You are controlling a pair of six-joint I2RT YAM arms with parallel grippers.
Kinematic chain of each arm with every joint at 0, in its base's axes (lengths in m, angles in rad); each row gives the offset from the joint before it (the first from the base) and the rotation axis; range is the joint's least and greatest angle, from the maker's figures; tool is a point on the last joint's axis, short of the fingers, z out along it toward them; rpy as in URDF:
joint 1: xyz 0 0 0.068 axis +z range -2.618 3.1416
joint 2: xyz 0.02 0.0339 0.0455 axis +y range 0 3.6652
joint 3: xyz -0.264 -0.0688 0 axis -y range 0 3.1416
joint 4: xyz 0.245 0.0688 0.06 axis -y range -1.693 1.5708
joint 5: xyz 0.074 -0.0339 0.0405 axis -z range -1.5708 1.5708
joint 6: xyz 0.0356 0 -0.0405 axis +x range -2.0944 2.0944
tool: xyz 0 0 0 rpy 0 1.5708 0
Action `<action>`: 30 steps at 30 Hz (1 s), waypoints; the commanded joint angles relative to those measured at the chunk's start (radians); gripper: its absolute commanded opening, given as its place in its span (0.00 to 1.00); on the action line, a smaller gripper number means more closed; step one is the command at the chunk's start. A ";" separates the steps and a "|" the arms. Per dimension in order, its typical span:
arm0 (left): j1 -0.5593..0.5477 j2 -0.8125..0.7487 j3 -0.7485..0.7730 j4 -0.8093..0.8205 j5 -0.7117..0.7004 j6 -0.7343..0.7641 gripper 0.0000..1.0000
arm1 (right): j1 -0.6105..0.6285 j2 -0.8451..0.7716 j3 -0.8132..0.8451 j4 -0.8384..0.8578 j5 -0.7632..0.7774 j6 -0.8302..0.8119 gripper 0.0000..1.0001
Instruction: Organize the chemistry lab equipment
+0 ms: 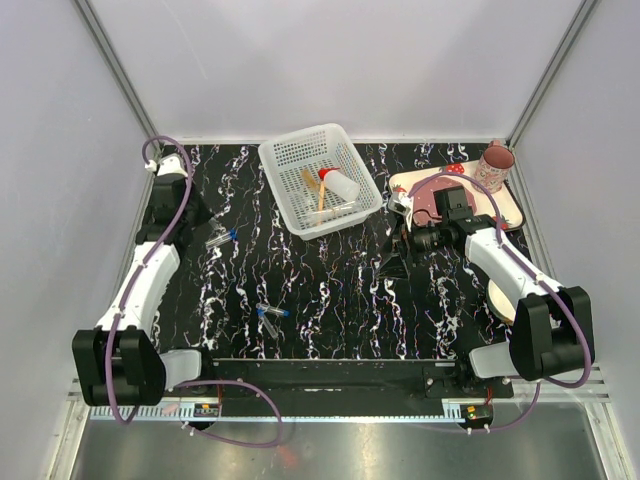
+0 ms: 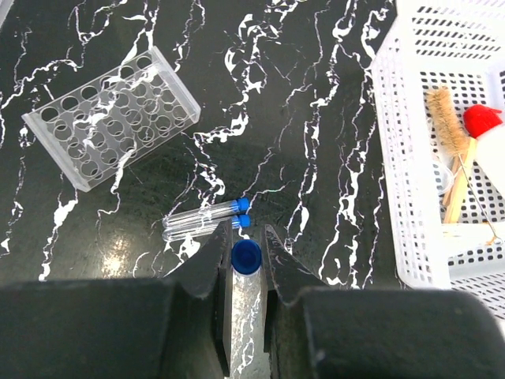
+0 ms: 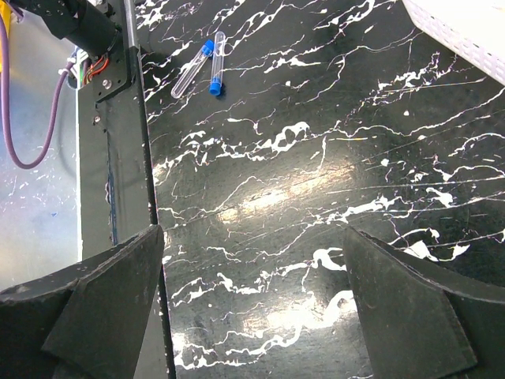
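My left gripper [image 2: 246, 237] is shut on a clear tube with a blue cap [image 2: 246, 257]; the tube lies lengthwise between the fingers, cap forward. In the top view this gripper [image 1: 222, 238] is at the left of the table. Two more blue-capped tubes [image 2: 201, 221] lie side by side on the black marble top just ahead of it, and two others lie near the front rail [image 1: 271, 312] [image 3: 201, 67]. The clear tube rack [image 2: 110, 118] lies empty beyond them. My right gripper [image 3: 252, 233] hangs open over bare table [image 1: 395, 250].
A white mesh basket [image 1: 283, 190] at the back centre holds the red-capped squeeze bottle [image 1: 338, 185], a wire-handled brush [image 2: 446, 118] and thin sticks [image 1: 318, 195]. A strawberry-print tray [image 1: 505, 200] and a pink mug [image 1: 495, 160] stand at the back right. A black rail [image 3: 118, 158] borders the near edge.
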 commanded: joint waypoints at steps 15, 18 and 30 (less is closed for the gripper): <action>0.098 0.141 0.181 0.102 0.063 0.040 0.06 | -0.007 -0.007 0.039 -0.020 0.023 -0.050 1.00; 0.109 0.163 0.197 0.111 0.064 0.040 0.06 | -0.012 -0.006 0.039 -0.018 0.023 -0.050 1.00; 0.155 0.243 0.224 0.168 0.069 0.004 0.06 | -0.015 0.025 0.044 -0.031 0.029 -0.070 1.00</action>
